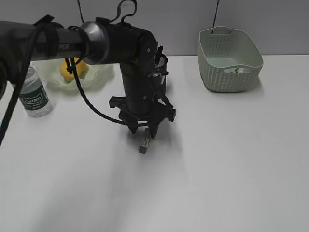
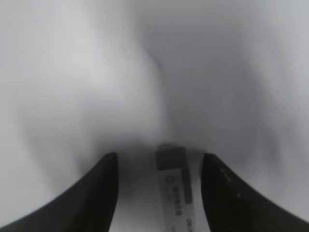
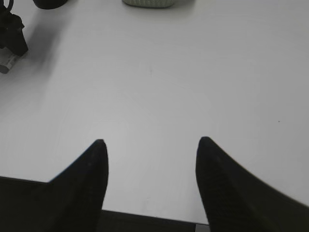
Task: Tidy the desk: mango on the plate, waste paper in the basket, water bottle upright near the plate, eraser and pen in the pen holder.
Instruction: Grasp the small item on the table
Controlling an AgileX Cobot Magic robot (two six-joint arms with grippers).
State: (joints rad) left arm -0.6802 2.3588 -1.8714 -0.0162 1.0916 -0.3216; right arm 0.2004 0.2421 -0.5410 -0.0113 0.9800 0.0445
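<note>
Eraser (image 2: 173, 186) between spread left tool (image 2: 159, 166) fingers; bottle (image 1: 35, 94) label reads "Cestbon".

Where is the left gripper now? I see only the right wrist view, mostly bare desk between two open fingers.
Observer: The left gripper is low over the desk, open, with the eraser lying between its fingers.
Operator: Is the eraser gripped already?
Observer: Not visibly; the left wrist view shows gaps between the eraser and both fingers.
Operator: Is the mango placed?
Observer: Yes, the mango sits in the plate, with the water bottle upright beside it.
</note>
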